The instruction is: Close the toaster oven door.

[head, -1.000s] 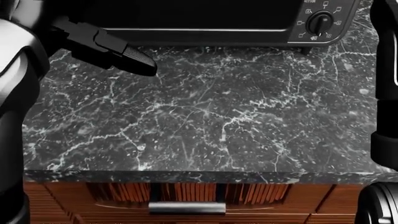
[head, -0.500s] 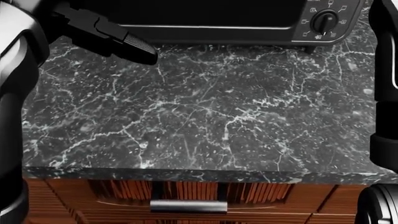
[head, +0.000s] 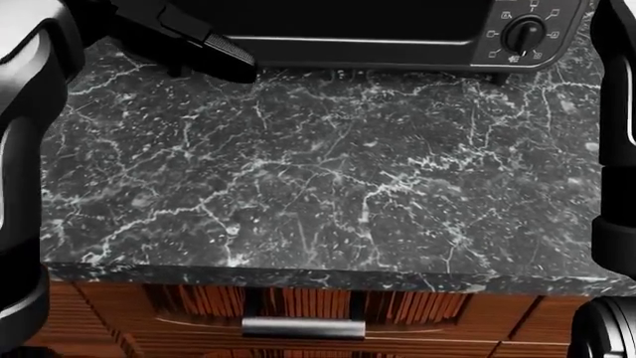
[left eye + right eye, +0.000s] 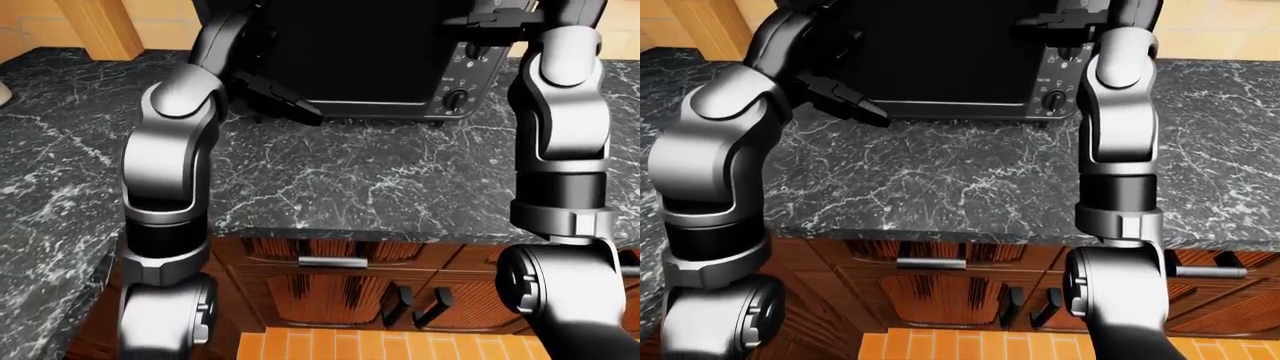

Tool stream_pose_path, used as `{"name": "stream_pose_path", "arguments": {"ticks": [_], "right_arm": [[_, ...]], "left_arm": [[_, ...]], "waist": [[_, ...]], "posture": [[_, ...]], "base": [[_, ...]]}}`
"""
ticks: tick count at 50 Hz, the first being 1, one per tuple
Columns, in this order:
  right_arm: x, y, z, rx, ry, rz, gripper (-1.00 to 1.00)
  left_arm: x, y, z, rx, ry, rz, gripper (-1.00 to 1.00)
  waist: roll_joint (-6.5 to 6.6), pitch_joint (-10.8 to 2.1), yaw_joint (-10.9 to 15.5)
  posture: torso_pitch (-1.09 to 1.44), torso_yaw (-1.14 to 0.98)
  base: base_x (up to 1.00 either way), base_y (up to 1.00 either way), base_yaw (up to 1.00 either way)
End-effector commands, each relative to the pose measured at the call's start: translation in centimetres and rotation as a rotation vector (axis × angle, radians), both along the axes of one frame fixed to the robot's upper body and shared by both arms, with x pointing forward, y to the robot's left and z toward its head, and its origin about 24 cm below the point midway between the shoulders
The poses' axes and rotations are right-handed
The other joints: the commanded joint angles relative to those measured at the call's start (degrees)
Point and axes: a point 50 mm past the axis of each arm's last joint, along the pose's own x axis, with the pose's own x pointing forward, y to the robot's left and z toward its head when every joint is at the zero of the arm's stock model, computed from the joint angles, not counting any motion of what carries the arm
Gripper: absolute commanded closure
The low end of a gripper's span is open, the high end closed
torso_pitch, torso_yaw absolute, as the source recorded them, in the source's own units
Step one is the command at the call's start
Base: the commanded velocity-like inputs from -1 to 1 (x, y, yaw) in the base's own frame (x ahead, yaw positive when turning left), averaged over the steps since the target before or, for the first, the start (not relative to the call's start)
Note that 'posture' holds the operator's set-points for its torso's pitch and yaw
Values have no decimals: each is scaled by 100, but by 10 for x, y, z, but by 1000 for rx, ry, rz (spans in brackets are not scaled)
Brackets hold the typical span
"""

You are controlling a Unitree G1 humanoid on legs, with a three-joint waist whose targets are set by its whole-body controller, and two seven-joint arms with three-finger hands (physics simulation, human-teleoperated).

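A black toaster oven [image 4: 370,56] is seen at the top centre of the left-eye view, standing on a dark marbled worktop [image 3: 328,171] near its far edge. Its door [image 4: 940,52] is shown upright and flush with the oven's face, apparently shut. A control panel with a round knob [image 3: 524,33] is seen on the oven's right side.

The left robot hand [image 3: 214,48] is held at the oven's lower left corner, its black fingers [image 4: 285,101] stretched out straight and lying together, pointing down and to the right just above the worktop; nothing is gripped by them. Whether the oven is touched cannot be told.

The right robot hand [image 4: 1065,22] is raised beside the upper part of the control panel, at the top edge of the right-eye view. It is largely cut off by the frame, so its fingers' state cannot be told.

Below the worktop's near edge, wooden cabinets [image 4: 330,292] with a metal drawer handle [image 3: 301,327] are shown, and an orange tiled floor [image 4: 400,346] is seen at the bottom.
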Motion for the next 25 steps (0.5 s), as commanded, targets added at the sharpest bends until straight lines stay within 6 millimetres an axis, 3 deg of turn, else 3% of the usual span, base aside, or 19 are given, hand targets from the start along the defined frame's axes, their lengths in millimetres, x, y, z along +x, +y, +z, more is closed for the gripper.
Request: {"name": "stream_pose_path", "arguments": {"ticks": [1,25], "right_arm": [[-10,2,21,-15,-88,9,-100],[-10,1,18,-9,-83,9,-100]], "left_arm": [[-16,9,42,-24,-242,76,-100],[1,-2,50,11,-250,66,-100]], "waist": [[-7,-216,6],[-32,-222,5]], "posture": [[0,0],[0,0]], "base": [[0,0,0],[0,0,0]]}}
